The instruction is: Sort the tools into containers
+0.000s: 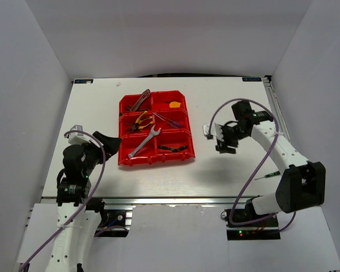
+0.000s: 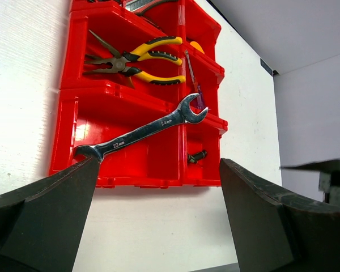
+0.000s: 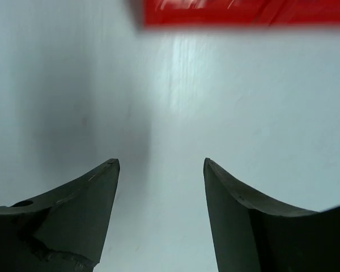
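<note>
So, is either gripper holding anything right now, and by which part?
Nothing held: the left gripper and right gripper are both open, with nothing between their fingers.

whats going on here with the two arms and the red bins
Two arms are sorting tools into the bins. Most tools are already in, including the yellow pliers and the wrench. One screwdriver lies out on the table. The left gripper and right gripper are both open and empty.
</note>
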Robot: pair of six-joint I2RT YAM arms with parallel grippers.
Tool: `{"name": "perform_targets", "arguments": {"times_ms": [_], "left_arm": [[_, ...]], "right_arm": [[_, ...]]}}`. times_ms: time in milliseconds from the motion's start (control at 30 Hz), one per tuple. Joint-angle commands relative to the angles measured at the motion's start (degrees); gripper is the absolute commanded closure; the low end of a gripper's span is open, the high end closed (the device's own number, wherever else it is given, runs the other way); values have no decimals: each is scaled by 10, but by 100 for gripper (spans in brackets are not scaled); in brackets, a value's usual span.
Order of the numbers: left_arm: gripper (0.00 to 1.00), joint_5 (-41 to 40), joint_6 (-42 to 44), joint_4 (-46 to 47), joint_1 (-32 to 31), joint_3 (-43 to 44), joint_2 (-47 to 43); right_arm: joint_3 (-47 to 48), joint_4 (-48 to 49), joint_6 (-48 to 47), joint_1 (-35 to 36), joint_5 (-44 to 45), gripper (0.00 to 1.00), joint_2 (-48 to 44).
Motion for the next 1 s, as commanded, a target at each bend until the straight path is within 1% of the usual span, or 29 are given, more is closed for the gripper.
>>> {"name": "perform_targets", "arguments": {"times_ms": [0,33,100,133,200,233,267,433,600,733,800,967], "left_arm": [[2,3,11,-2,3,8,5],[2,4,15,-1,3,10,9],[2,10,17,7,3,11,23],[2,18,19,10,3,12,29],[2,25,21,20,3,10,43],[2,32,22,22,3,9,47],[2,33,23,27,3,7,51],[2,42,23,34,3,3,60],[2,52,28,34,3,3,71],[2,58,27,33,3,7,81],[2,60,23,34,3,8,85],[2,61,16,35,3,13,88]], "right_arm": [[-45,-148,-136,-45,98,32,-41],[-70,-159,-184,-57,136,32,-53],[-98,-178,-230,-84,182,32,-91],[-132,-181,-277,-98,234,32,-104],[-164,-167,-320,-116,281,32,-137],[-178,-160,-340,-136,322,32,-146],[-201,-145,-373,-146,337,32,-157],[-262,-91,-417,-180,431,32,-147],[-297,-28,-453,-227,464,32,-104],[-306,39,-486,-266,483,32,-66],[-306,58,-501,-283,483,32,-51],[-304,107,-514,-296,473,33,-2]]}}
